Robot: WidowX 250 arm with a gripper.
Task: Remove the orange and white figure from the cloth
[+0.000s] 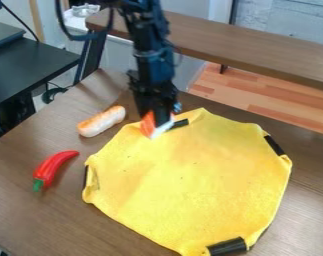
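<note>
The black gripper [157,114] hangs down at the upper left edge of the yellow cloth [200,175], its tip right at the orange and white figure [147,126]. Part of the figure is hidden behind the gripper; its orange side shows on the left and its white side on the lower right. Whether the figure rests on the cloth or is held just above it, I cannot tell. The cloth lies spread on the brown table [30,145], with strips of black tape at its edges.
A bread-like toy [101,121] lies left of the gripper, and a red chili pepper [53,167] with a green stem is farther down at the left. Behind the table runs a brown ledge [250,42]. A dark surface [30,67] stands at the upper left.
</note>
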